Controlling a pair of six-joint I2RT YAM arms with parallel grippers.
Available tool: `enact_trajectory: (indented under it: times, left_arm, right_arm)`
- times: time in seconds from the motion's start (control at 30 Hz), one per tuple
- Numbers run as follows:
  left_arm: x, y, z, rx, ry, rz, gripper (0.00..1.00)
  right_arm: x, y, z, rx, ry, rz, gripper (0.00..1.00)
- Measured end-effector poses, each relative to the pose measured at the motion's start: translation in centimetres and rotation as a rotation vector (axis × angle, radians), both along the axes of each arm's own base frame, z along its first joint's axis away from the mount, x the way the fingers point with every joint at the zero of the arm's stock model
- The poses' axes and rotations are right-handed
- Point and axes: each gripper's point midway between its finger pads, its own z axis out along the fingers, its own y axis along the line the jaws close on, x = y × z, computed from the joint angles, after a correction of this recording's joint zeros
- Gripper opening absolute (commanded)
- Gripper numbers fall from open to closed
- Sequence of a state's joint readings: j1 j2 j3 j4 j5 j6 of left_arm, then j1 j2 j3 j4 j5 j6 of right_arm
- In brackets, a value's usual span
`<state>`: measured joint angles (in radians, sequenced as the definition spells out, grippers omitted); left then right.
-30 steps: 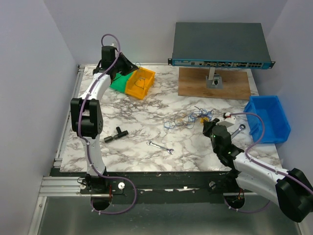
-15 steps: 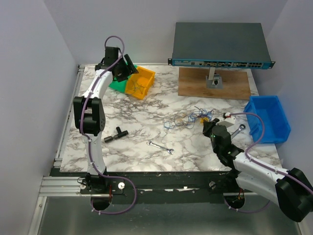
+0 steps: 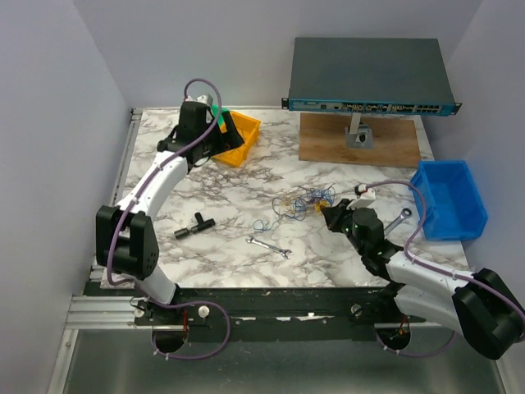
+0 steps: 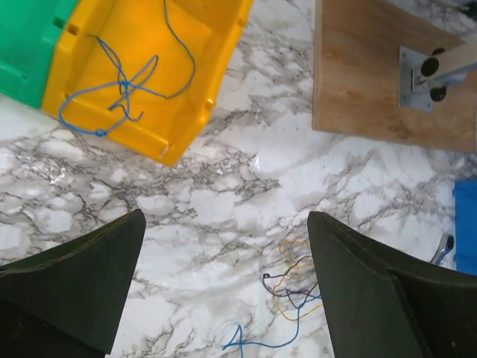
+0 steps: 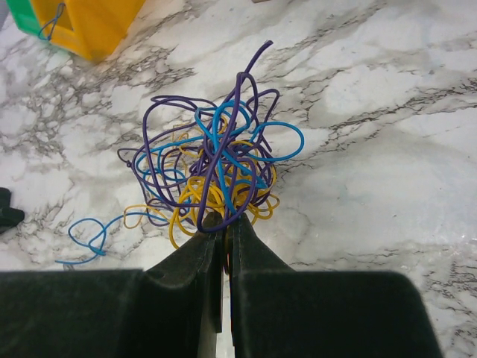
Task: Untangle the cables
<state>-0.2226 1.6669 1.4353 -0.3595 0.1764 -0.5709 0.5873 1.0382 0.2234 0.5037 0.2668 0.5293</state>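
Glossy marble-look table (image 3: 246,215), smooth plastic bin (image 4: 195,82), matt wooden board (image 4: 365,67), cables (image 5: 212,168) — shiny plastic-coated

**Colours across my desk**

The flat marble-patterned desk (image 3: 238,193) is white, veined in grey and black. My right claw (image 5: 226,239) is matt black, and so is my left claw (image 4: 226,224). The clump of thread-thin cables (image 5: 212,171) mixes purple, bright blue and yellow strands. One loose thin wire loop (image 5: 89,235) is blue. The yellow plastic bin (image 4: 216,45) shades towards orange, and the thin wire in the bin (image 4: 123,86) is blue. The plastic bin beside it (image 4: 22,45) is green. The flat wooden board (image 4: 358,67) is light brown with faint grain. The rectangular plastic tub (image 3: 449,197) is blue, the small metal wrench (image 3: 269,247) silver, the T-shaped plastic piece (image 3: 195,224) black.
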Motion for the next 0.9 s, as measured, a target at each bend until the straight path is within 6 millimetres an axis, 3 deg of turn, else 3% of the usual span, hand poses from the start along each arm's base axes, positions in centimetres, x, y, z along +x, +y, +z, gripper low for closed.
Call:
enact_trajectory:
  times: [0.1,0.23,0.43,0.63,0.77,0.9]
  left_arm:
    - [-2.7,-0.7,-1.3,0.029,-0.001,-0.022,0.84]
    - [-3.4,0.2,-4.0,0.059,0.054,-0.006,0.80]
    - [-1.1,2.0,-8.0,0.024,0.146,0.069,0.78]
    - [0.8,2.6,-12.1,-0.093,0.233,0.125,0.64]
    - [1.9,3.2,-13.4,-0.148,0.252,0.164,0.58]
    - [3.1,3.9,-12.8,-0.189,0.220,0.194,0.55]
  right_arm:
    - [0.0,0.3,0.2,0.006,-0.005,0.014,0.02]
    - [0.0,0.3,0.5,0.011,-0.014,0.015,0.02]
    - [0.0,0.3,0.7,0.015,-0.020,0.014,0.02]
    - [0.0,0.3,0.7,0.016,-0.021,0.014,0.02]
    - [0.1,0.3,0.8,0.019,-0.026,0.014,0.02]
    - [0.1,0.3,0.9,0.020,-0.028,0.013,0.02]
